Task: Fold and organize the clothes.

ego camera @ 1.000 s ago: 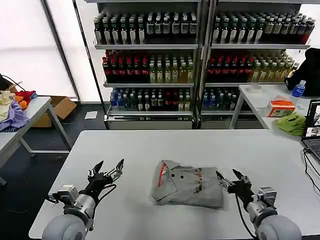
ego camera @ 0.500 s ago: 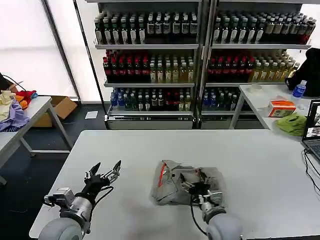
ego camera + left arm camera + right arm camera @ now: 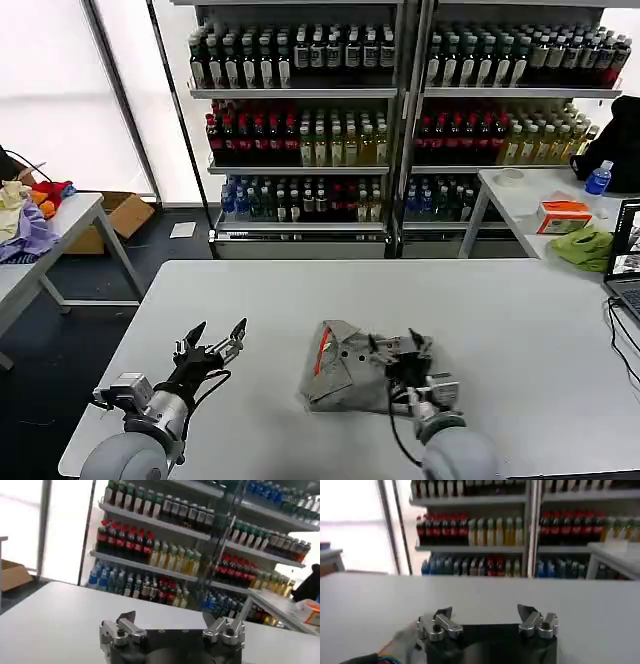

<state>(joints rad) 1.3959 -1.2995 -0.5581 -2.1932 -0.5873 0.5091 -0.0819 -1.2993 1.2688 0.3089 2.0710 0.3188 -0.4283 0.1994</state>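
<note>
Grey knit shirt (image 3: 345, 372), folded into a compact bundle, is lying on the white table (image 3: 300, 300) near its front edge, roughly at the middle. Its buttoned collar with the orange lining is facing the robot's left, and a small multicolour chest print is peeking out beside the right arm.

The right gripper (image 3: 401, 352) is hovering over the shirt's right half, its fingers spread wide and pointing away from the robot. It is gripping nothing; whether the fingertips are brushing the fabric cannot be told from the head view. In the right wrist view the right gripper (image 3: 486, 616) is showing the same wide gap between its two fingers, with bare tabletop beyond and a fold of grey cloth with an orange edge at the lower corner.

The left gripper (image 3: 212, 345) is waiting well to the left of the shirt, above the bare table, fingers likewise splayed apart and empty. The left wrist view is showing the left gripper (image 3: 177, 625) with both fingers parted over the plain white surface.

Shelves of bottled drinks (image 3: 400, 120) are standing behind the table.
</note>
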